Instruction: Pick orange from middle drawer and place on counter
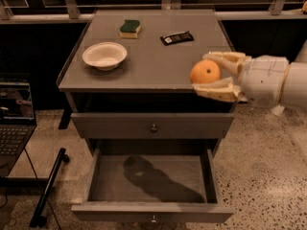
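Observation:
My gripper [204, 74] reaches in from the right and is shut on the orange [205, 72], a small round fruit held between its two pale fingers. It holds the orange above the front right corner of the counter [153, 61], the flat grey cabinet top. The middle drawer [152, 181] stands pulled open below, with only the arm's shadow on its floor. The grey drawer above it [152, 125] is closed.
On the counter stand a white bowl [104, 55] at the left, a green and yellow sponge [130, 28] at the back and a dark wrapped bar [176, 37]. A laptop [14, 121] sits at the far left. A black bar [48, 188] lies on the floor.

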Robot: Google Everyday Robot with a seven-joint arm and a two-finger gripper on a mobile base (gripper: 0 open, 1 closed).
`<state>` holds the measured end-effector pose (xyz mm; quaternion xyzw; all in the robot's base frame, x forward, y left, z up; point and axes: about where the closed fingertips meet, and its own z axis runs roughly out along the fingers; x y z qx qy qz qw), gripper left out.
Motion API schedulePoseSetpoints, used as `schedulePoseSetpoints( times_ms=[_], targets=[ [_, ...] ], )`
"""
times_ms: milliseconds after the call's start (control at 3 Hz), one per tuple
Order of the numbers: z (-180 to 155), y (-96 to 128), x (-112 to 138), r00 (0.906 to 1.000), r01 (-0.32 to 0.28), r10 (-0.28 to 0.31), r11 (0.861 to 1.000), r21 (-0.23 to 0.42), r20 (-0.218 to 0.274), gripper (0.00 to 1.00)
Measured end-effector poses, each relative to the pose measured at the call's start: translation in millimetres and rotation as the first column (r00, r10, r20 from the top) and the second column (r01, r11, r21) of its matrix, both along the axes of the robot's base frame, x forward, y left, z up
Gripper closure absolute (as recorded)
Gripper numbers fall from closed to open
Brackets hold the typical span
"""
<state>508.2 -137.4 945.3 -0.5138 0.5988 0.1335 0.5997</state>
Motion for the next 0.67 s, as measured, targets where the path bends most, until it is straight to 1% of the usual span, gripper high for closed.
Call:
schedulePoseSetpoints(
  times_ms=[333,667],
  targets=[
    [38.5,-3.6,42.2,0.9963,0.045,-0.048,0.997,0.056,0.071,1.0],
    [37.6,-2.9,98.7,0.9943,0.075,-0.085,0.987,0.143,0.064,1.0]
  ],
)
